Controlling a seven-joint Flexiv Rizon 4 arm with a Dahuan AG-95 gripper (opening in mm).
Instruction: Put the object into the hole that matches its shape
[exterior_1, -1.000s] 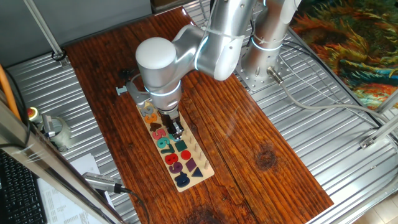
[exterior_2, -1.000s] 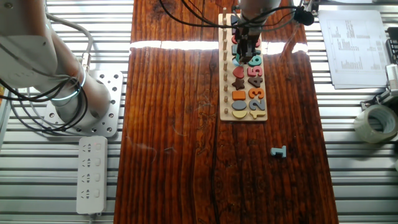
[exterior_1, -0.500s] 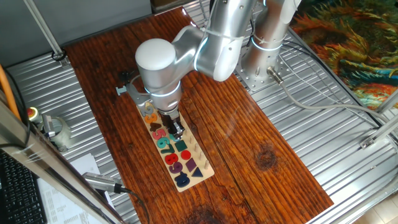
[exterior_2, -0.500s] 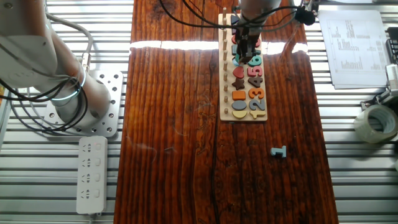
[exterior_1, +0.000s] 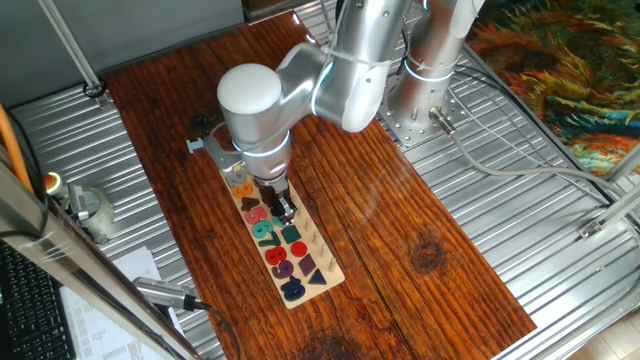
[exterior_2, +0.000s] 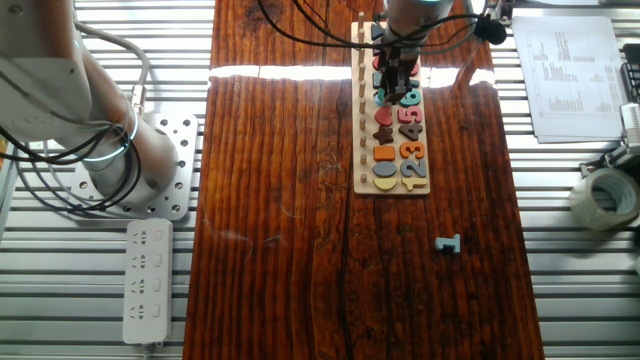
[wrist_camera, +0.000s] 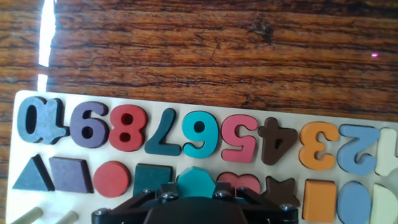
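Note:
My gripper (exterior_1: 285, 212) stands low over the long light-wood puzzle board (exterior_1: 326, 264), near its middle. It also shows in the other fixed view (exterior_2: 393, 85). In the hand view the gripper (wrist_camera: 194, 194) has its fingers (wrist_camera: 165, 194) close on either side of the teal-green many-sided block. The block sits in the board's (wrist_camera: 155, 104) row of shapes, between a dark teal square (wrist_camera: 152, 179) and a red heart (wrist_camera: 239, 183). The many-sided hole is hidden under the block and the gripper. I cannot tell whether the block rests in it.
A small grey-blue angular piece (exterior_2: 448, 243) lies on the dark wood table in front of the board (exterior_2: 362, 150). Coloured numbers (wrist_camera: 199, 137) fill the board's other row. A roll of tape (exterior_2: 606, 198) and papers (exterior_2: 572, 70) lie off to the side.

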